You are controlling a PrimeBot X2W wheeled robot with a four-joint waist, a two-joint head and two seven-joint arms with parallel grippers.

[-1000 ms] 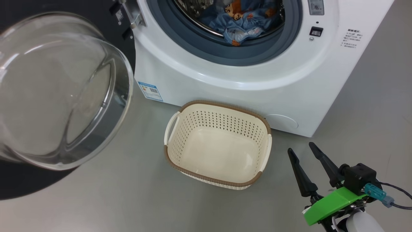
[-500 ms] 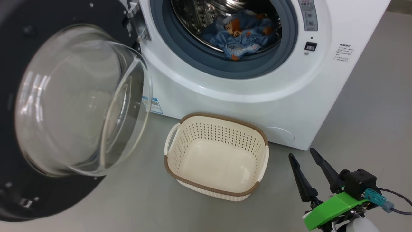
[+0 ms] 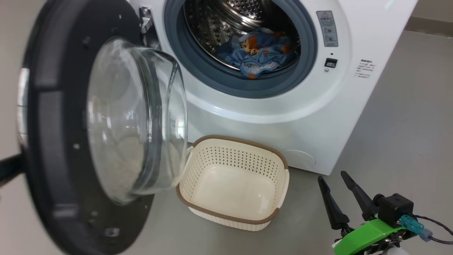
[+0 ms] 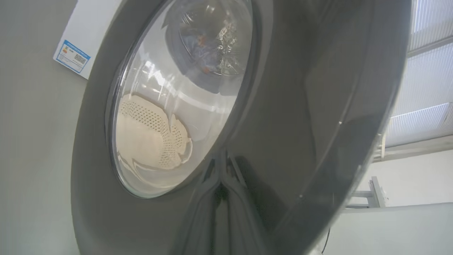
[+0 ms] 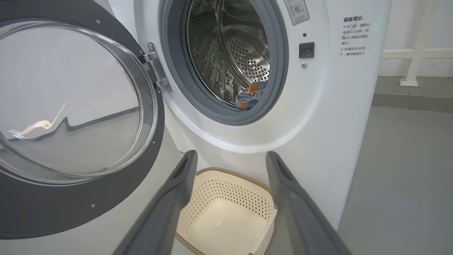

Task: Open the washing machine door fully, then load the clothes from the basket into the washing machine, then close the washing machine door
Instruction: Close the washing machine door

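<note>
Right gripper point(image 3: 332, 176): the two long dark fingers stood apart, nothing between them, hanging over bare floor point(image 3: 407, 124) at about 4 o'clock from the basket point(image 3: 226, 217) in the head view. It touched nothing. In its own wrist view the fingers framed the basket's far rim.

Left gripper point(image 4: 221, 187): dark fingers lay close against the glossy outer face of the washing machine door point(image 4: 300, 106). Finger and reflection ran together there, but the fingers were closed. In the head view a dark tip poked out at 9 o'clock, behind the door's black rim.

The door stood part-way round on its hinge, nearly edge-on to the head camera, glass bowl bulging toward 3 o'clock and overlapping the basket's left handle in that view.

The basket was empty, on the floor just in front of the washing machine point(image 3: 318, 117). The clothes point(image 3: 256, 53) lay in the perforated drum point(image 3: 219, 28), at 12 o'clock from the basket, a blue-and-orange heap low and near the grey rubber ring point(image 3: 212, 81).

Judgement: loading looked done and the closing step was in hand. The next move probably calls for a steady push on the door's outer face along its hinge arc until the latch catches. The fabric sat close to the ring, so it could get pinched.
</note>
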